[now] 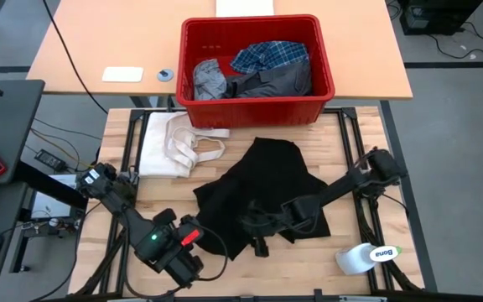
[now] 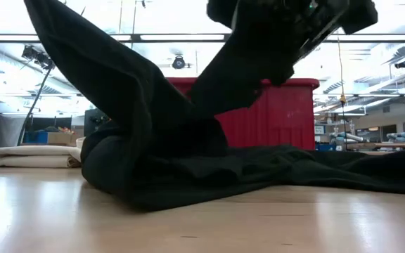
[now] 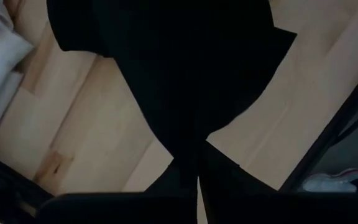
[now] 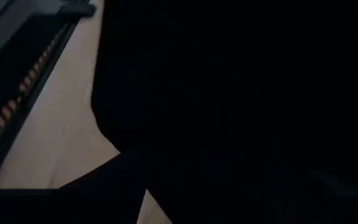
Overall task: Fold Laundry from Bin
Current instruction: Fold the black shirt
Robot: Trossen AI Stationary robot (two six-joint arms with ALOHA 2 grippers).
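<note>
Your left gripper [image 1: 198,248] is clenched on an edge of the large black soft garment [image 1: 262,189], lifting it; whether the right gripper [image 1: 258,228] grips or has let go, you cannot tell. You're spreading it: next, pull it flat. It lies crumpled mid-table, before the bright red plastic bin [image 1: 325,59].

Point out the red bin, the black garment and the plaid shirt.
red bin [image 1: 258,110]: high view, front wall.
black garment [image 1: 267,174]: high view, middle of the cloth on the table.
plaid shirt [image 1: 268,54]: high view, checked fabric inside the bin.
</note>
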